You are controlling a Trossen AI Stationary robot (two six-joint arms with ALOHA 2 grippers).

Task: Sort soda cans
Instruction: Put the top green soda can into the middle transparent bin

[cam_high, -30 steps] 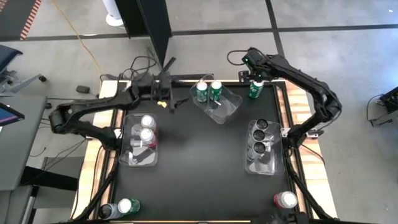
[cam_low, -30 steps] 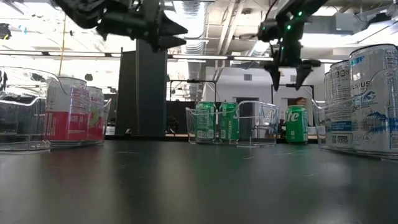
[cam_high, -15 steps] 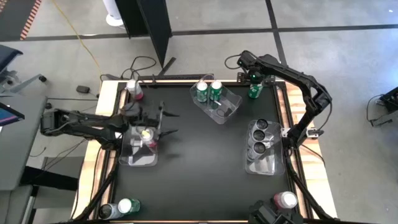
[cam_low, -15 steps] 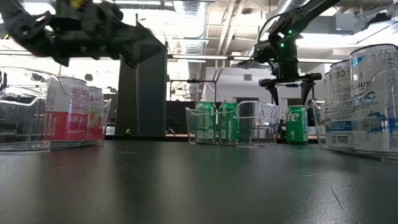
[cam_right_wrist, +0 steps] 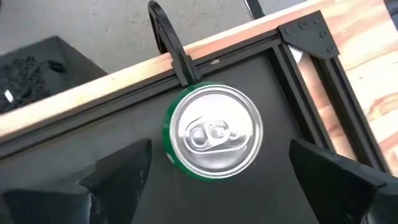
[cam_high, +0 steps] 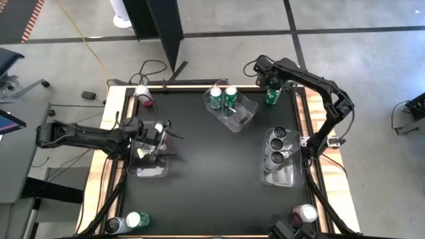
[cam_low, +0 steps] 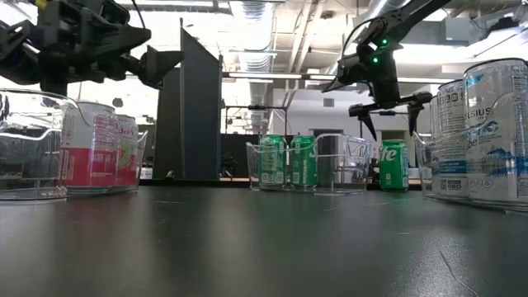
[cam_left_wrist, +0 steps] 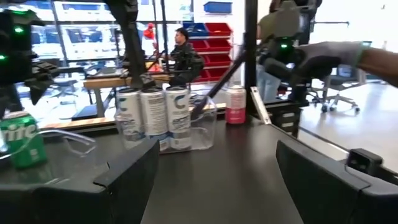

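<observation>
The right gripper (cam_right_wrist: 211, 180) is being held above a lone green soda can (cam_right_wrist: 214, 132), its fingers (cam_right_wrist: 118, 171) spread wide and empty, the can standing upright between and beyond them near the corner of the surface (cam_high: 219, 172). For a clean grasp, the fingers are best being lowered evenly on both sides of the can's body, kept centred. The left gripper (cam_left_wrist: 211, 180), also released and holding nothing, is being hung over what seems to be the bin of red cans (cam_high: 147, 162).
</observation>
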